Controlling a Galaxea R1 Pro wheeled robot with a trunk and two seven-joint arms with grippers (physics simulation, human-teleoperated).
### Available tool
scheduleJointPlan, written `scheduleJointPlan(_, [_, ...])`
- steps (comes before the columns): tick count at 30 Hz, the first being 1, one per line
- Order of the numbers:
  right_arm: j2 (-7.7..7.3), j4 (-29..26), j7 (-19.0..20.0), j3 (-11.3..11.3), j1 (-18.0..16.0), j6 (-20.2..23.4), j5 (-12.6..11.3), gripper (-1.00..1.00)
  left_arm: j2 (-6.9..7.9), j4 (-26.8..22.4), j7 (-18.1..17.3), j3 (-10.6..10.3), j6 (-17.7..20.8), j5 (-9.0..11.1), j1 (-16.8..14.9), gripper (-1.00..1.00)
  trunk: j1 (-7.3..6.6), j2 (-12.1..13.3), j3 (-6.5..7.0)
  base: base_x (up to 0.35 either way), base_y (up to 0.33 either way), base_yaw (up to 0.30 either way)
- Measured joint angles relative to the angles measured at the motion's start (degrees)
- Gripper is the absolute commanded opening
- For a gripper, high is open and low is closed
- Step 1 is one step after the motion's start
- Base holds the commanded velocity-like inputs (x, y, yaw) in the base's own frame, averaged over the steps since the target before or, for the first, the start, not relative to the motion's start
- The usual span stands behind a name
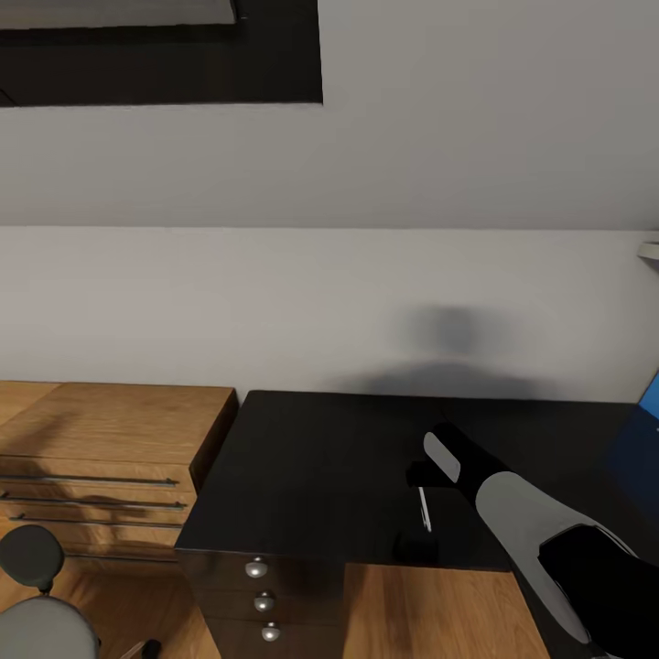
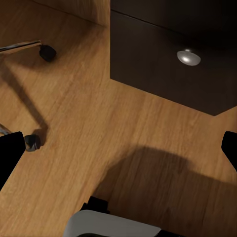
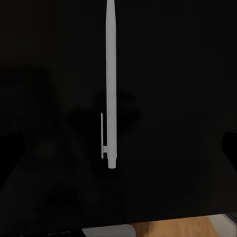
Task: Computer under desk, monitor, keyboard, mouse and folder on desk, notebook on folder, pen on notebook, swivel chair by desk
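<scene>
A thin white pen point(image 1: 424, 508) lies on the black top of the desk point(image 1: 320, 458), near its front edge. My right gripper point(image 1: 419, 478) hovers just above the pen, open. In the right wrist view the pen point(image 3: 110, 84) runs lengthwise between the two dark fingers point(image 3: 229, 143), and nothing touches it. Part of the grey swivel chair point(image 1: 41, 604) shows at the lower left of the head view. Its silver legs and black casters point(image 2: 32, 142) stand on the floor below my open left gripper point(image 2: 118, 148).
The desk's dark drawers have round silver knobs point(image 1: 257, 568), and one knob point(image 2: 188, 57) is close to my left gripper. A light wood cabinet point(image 1: 110, 430) with bar handles adjoins the desk on the left. A blue surface point(image 1: 652, 395) pokes in at the right edge. Behind is a sloped pale wall.
</scene>
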Motion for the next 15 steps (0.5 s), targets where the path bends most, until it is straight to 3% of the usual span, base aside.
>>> scheduleJointPlan(15, [-0.01, 0.0, 0.0, 0.0, 0.0, -0.1, 0.0, 1.00, 0.01, 0.0, 0.0, 0.0, 0.0, 0.0, 0.0, 1.00, 3.30, -6.0, -2.70, 0.000, 0.000, 0.000])
